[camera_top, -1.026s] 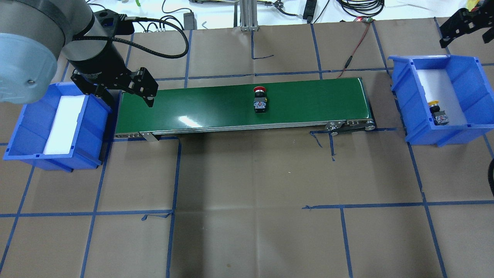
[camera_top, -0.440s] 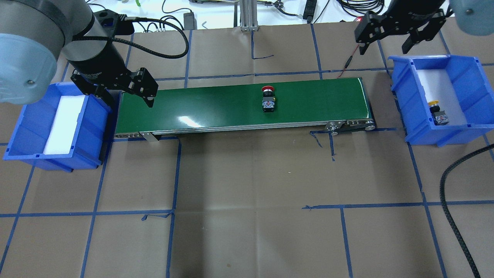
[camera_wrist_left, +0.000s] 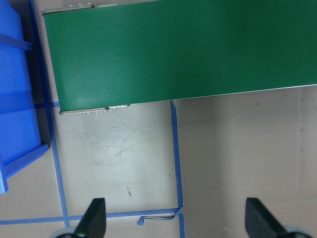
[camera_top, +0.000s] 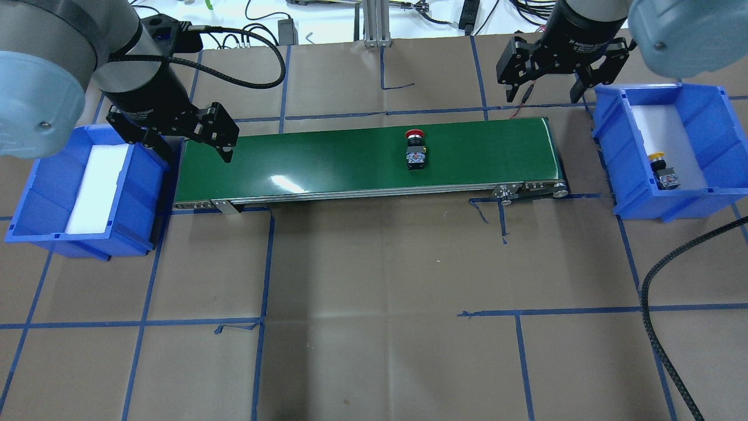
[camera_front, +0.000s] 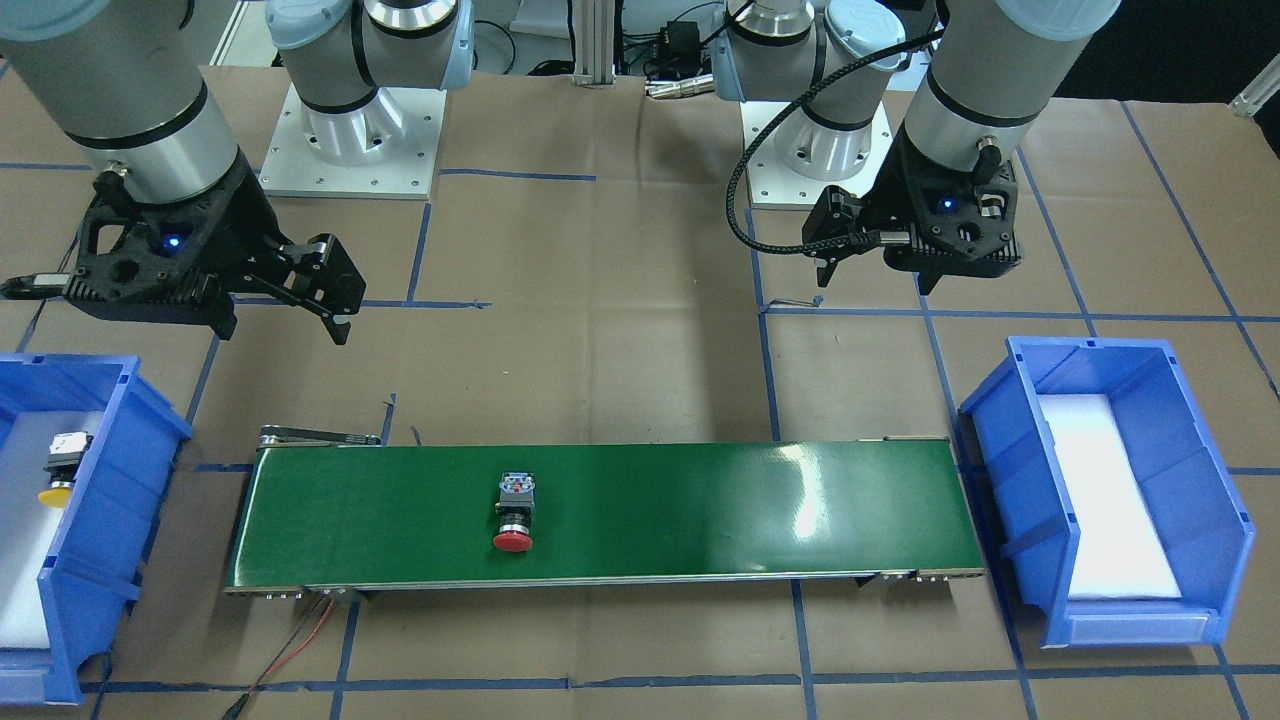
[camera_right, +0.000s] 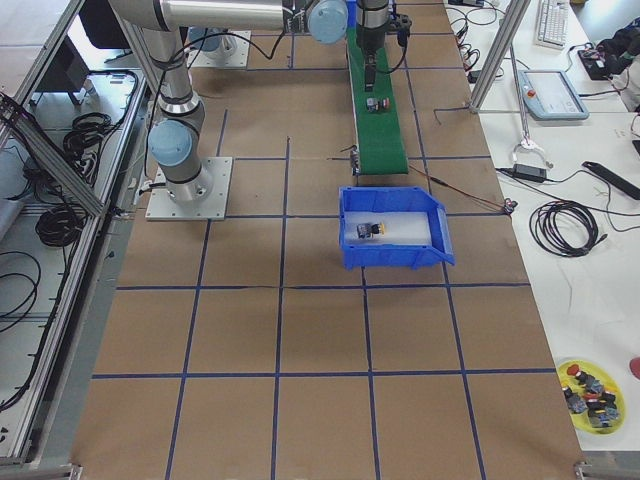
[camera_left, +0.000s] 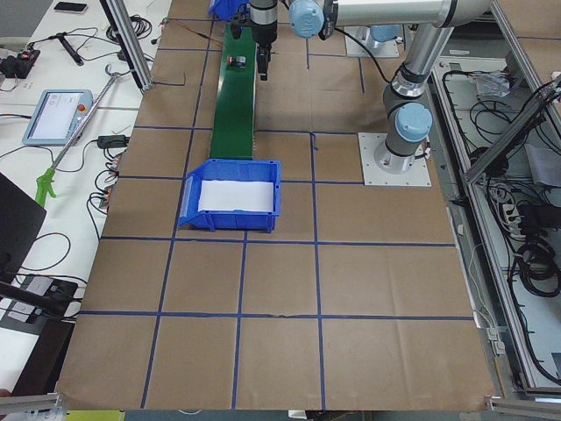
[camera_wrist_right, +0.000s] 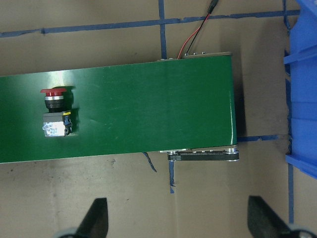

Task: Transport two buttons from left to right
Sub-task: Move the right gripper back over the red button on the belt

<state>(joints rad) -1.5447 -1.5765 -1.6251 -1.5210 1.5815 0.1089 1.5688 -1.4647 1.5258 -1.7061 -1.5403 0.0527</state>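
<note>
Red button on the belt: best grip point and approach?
Come straight down and pinch the red button by its grey-black block body, fingers closing along the belt. It lies on its side, cap pointing away from the robot, so the flat flanks face along the belt; the round cap would likely slip.

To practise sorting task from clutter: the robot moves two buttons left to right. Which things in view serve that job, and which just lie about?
Job: red button on the conveyor belt; yellow button in the right bin; left bin; left gripper and right gripper, both open.
Lying about: tablet; coiled cable; yellow dish of small parts.
</note>
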